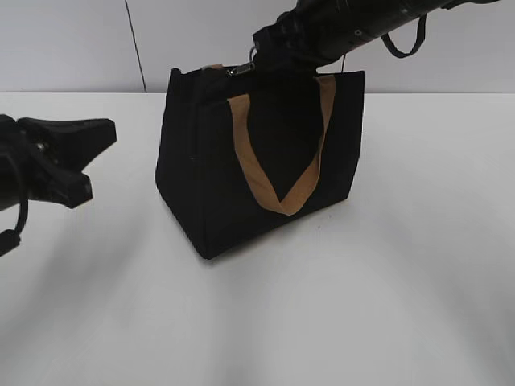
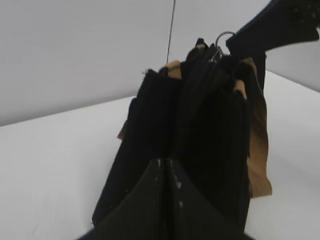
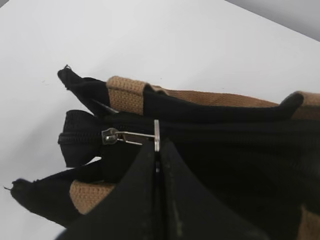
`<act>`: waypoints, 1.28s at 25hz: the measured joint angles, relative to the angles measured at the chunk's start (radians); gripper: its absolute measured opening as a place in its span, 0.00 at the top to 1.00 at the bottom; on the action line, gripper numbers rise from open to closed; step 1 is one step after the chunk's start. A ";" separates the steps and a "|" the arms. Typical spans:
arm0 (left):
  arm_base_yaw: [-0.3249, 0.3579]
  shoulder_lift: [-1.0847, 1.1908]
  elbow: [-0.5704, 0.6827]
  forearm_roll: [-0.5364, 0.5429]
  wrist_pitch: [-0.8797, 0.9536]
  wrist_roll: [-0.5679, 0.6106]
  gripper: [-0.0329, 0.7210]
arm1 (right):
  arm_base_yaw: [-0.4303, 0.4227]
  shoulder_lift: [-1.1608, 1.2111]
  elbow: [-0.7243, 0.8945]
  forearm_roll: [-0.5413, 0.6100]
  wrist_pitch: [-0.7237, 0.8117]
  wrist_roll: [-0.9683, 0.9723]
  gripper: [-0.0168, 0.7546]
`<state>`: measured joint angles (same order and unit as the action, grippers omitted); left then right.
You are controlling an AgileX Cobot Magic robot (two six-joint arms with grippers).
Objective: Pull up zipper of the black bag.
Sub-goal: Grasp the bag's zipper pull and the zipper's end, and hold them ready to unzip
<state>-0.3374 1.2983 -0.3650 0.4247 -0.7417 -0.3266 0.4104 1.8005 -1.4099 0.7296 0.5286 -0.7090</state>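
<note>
The black bag (image 1: 193,161) stands upright mid-table with a tan strap handle (image 1: 282,201) hanging down its front. My right gripper (image 1: 256,56) is at the bag's top left and is shut on the ring of the silver zipper pull (image 1: 240,70). In the right wrist view the zipper pull (image 3: 125,135) lies along the black track, with its slider near the track's left end and its ring pinched at my jaw tips (image 3: 158,148). My left gripper (image 1: 103,133) is shut and empty, left of the bag and apart from it. Its jaws (image 2: 166,161) point at the bag's end (image 2: 210,130).
The white tabletop (image 1: 362,305) surrounds the bag. A pale wall (image 1: 72,40) stands behind it. The second tan handle (image 3: 125,95) lies along the bag's far top edge.
</note>
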 joint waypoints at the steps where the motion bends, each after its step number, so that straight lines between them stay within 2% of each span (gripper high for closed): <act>1: -0.001 0.029 0.000 0.007 -0.015 0.000 0.94 | 0.000 0.000 0.000 0.001 0.004 0.002 1.00; 3: -0.003 0.084 0.000 0.013 -0.056 -0.001 0.86 | 0.000 0.000 0.000 0.001 0.010 0.005 1.00; 7: -0.003 0.197 -0.026 0.090 -0.123 -0.002 0.59 | 0.000 0.000 0.000 0.001 0.018 0.014 1.00; 10: -0.004 0.267 -0.079 0.145 -0.131 -0.002 0.53 | 0.000 0.000 0.000 0.001 0.018 0.019 1.00; 18: -0.004 0.362 -0.206 0.186 -0.104 -0.002 0.55 | 0.000 0.000 0.000 0.001 0.020 0.025 1.00; 32: -0.004 0.471 -0.333 0.227 -0.096 -0.002 0.58 | 0.000 0.000 0.000 0.002 0.022 0.029 1.00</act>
<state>-0.3411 1.7693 -0.6977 0.6516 -0.8374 -0.3285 0.4104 1.8005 -1.4099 0.7314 0.5507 -0.6803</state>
